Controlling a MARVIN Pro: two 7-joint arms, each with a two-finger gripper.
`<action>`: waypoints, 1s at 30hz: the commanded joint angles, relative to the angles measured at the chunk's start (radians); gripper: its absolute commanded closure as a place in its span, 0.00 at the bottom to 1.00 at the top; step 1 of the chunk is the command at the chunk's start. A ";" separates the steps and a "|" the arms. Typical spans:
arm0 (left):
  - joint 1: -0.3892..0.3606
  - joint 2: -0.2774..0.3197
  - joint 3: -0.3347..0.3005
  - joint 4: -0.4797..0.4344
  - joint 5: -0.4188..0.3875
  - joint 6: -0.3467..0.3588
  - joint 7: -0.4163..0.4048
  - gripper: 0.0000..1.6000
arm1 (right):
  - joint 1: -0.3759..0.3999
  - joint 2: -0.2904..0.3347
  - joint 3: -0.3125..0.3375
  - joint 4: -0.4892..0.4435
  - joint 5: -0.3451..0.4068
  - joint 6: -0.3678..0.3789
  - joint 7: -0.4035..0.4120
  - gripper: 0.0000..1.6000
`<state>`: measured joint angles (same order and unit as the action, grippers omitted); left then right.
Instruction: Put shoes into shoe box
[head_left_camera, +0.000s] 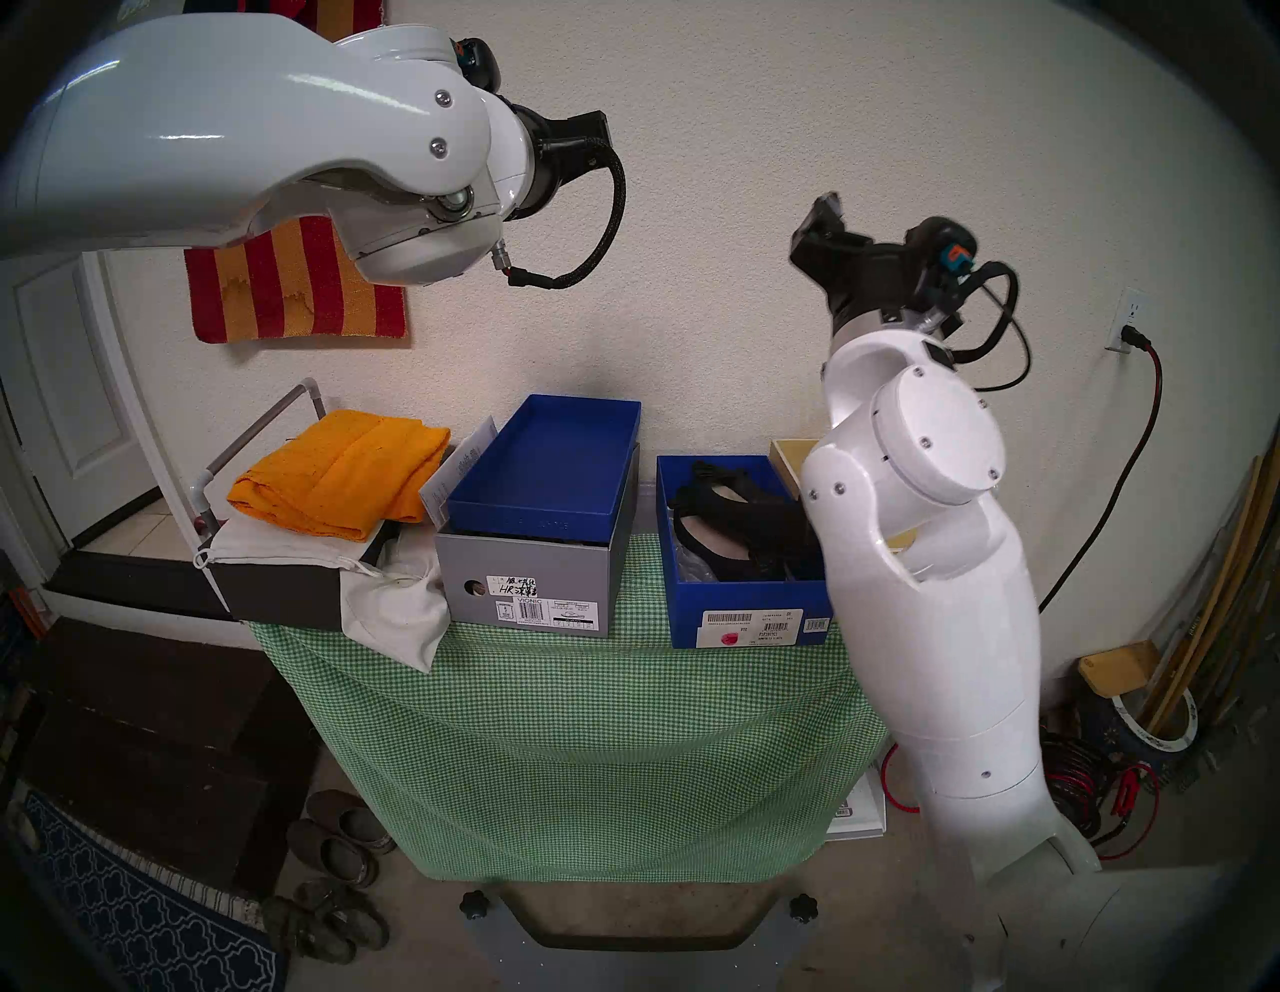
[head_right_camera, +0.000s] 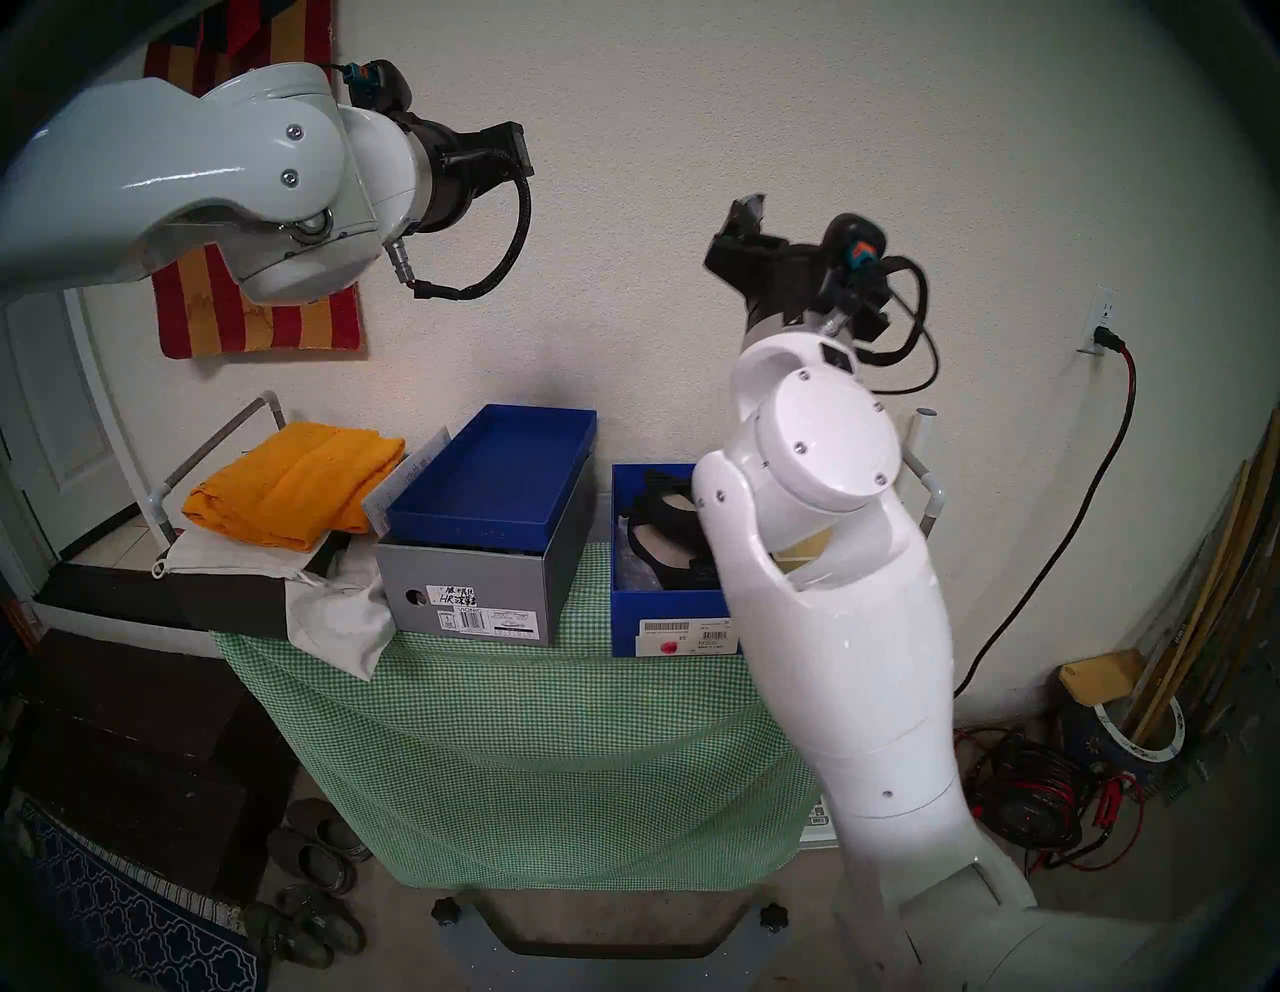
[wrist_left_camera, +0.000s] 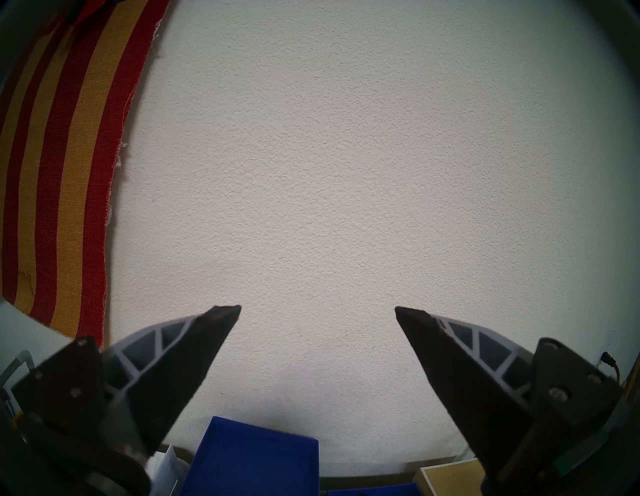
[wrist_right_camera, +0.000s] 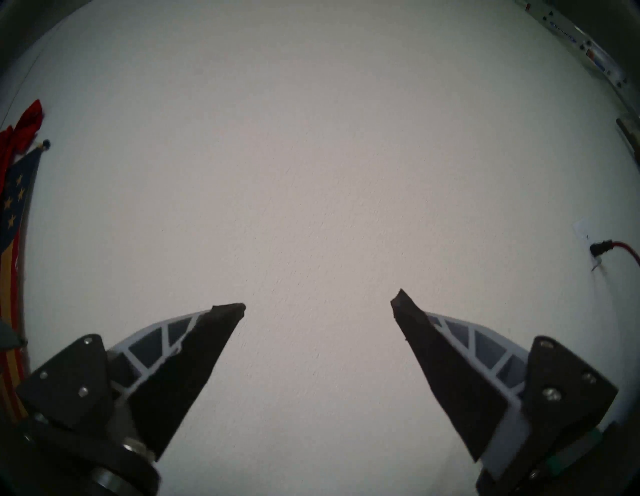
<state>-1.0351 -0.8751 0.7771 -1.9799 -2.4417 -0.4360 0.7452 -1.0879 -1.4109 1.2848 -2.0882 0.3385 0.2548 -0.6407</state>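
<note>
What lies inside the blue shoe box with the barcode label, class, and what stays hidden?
Inside the blue shoe box lie black shoes with beige insoles, on crinkled wrapping. The right arm covers the box's right end, so the rest of its contents cannot be seen.

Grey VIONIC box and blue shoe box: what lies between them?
Only green checked cloth between the grey VIONIC box and the shoe box, in both head views.

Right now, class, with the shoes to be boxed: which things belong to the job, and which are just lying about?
Job:
black shoes, lying inside
blue shoe box

Lying about:
blue lid on the grey VIONIC box
orange cloth
white bag
worn slip-ons
</note>
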 joint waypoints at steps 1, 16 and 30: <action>-0.003 0.002 -0.001 0.002 -0.002 0.001 0.002 0.00 | 0.044 0.050 0.078 -0.007 0.041 0.012 0.060 0.00; -0.003 0.002 -0.001 0.002 -0.002 0.001 0.002 0.00 | 0.015 0.079 0.136 -0.009 0.089 0.082 0.103 0.00; -0.003 0.002 -0.001 0.002 -0.002 0.001 0.002 0.00 | -0.004 0.053 0.167 -0.032 0.095 0.019 0.092 0.00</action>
<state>-1.0351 -0.8750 0.7770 -1.9799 -2.4417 -0.4360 0.7453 -1.0855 -1.3372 1.4502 -2.1068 0.4328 0.3070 -0.5389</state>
